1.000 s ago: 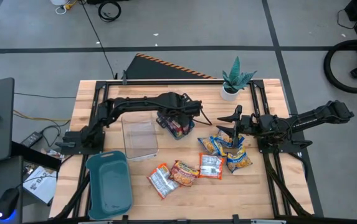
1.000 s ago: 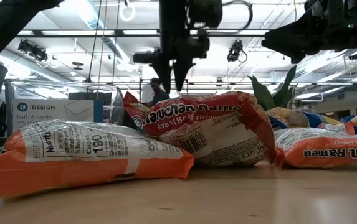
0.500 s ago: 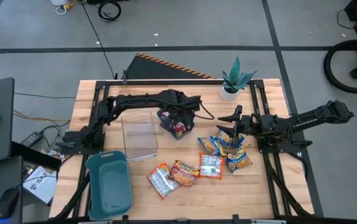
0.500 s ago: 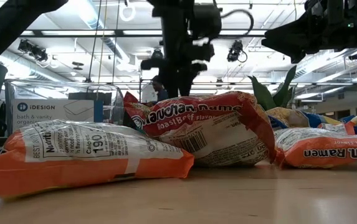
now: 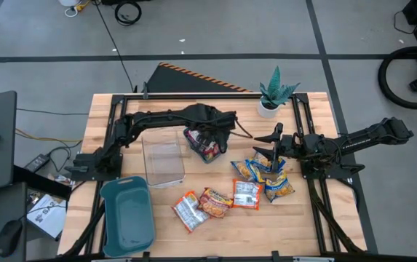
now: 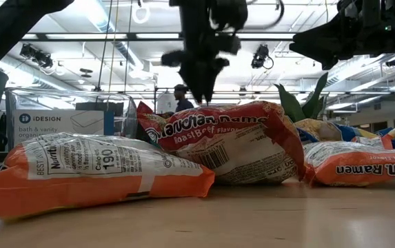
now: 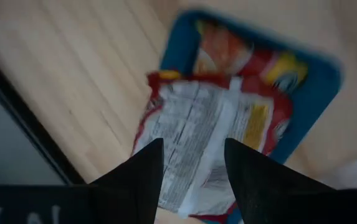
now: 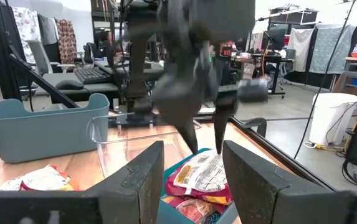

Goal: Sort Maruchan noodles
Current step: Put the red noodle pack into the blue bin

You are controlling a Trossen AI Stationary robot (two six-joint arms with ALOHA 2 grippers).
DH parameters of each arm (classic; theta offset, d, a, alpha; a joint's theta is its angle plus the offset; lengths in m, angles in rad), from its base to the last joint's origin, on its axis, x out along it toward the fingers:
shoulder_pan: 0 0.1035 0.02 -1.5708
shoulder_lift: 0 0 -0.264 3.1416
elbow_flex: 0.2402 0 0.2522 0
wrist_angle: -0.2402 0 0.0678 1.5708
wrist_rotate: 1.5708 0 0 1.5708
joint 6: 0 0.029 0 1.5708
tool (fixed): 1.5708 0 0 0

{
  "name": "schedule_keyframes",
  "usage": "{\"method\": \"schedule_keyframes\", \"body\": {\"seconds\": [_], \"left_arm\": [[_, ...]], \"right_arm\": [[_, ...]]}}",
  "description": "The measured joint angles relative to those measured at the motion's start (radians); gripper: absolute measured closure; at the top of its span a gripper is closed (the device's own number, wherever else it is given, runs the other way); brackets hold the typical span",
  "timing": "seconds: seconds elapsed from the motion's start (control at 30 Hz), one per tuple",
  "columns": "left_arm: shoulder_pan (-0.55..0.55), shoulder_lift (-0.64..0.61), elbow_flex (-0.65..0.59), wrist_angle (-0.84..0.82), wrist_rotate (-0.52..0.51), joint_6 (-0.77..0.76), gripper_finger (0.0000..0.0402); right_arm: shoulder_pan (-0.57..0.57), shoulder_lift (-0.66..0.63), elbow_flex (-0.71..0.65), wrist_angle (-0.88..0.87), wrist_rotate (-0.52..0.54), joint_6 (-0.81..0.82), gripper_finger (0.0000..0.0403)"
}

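Hovering over the blue tray (image 5: 191, 143) just beside the clear bin (image 5: 163, 161) in the high view, the left gripper (image 5: 209, 140) is dealing with red packets (image 5: 207, 149), while the right gripper (image 5: 275, 149) is waiting above the yellow-and-blue packets (image 5: 263, 177) on the far side of the tray. Looking through the left wrist view, the fingers (image 7: 138, 174) are standing apart and empty over the top red packet (image 7: 212, 140) lying in the tray, so the drop step is looking done. Judging from the right wrist view, the right fingers (image 8: 142, 180) are spread with nothing held, and the next move is probably calling for the left gripper to lift off the tray toward the loose packets (image 5: 215, 201) still needing sorting.
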State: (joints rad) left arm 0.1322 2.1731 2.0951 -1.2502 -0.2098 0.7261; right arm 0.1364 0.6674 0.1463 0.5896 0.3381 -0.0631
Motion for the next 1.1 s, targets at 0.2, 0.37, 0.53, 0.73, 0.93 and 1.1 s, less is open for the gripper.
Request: {"method": "schedule_keyframes", "body": {"seconds": [0.2,0.37,0.53,0.73,0.93,1.1], "left_arm": [[-0.128,-0.002,0.061,-0.020,0.182,-0.267,0.0230],[-0.282,0.000,-0.026,0.026,0.192,-0.426,0.0238],[-0.409,0.000,-0.104,0.122,0.188,-0.607,0.0239],[-0.516,0.000,-0.134,0.236,0.049,-0.811,0.0239],[-0.615,0.005,-0.133,0.327,-0.095,-0.920,0.0207],[-0.669,0.031,-0.135,0.320,-0.159,-0.950,0.0145]], "right_arm": [[0.000,0.000,0.000,-0.004,0.000,-0.011,0.0233],[0.000,0.000,0.000,-0.007,0.000,-0.011,0.0233],[0.000,0.000,0.000,-0.002,0.000,0.016,0.0233],[0.000,0.000,0.000,-0.008,-0.027,0.040,0.0233],[0.000,0.000,0.000,-0.018,-0.077,0.053,0.0233],[-0.001,0.000,0.001,-0.011,-0.077,0.014,0.0233]]}}
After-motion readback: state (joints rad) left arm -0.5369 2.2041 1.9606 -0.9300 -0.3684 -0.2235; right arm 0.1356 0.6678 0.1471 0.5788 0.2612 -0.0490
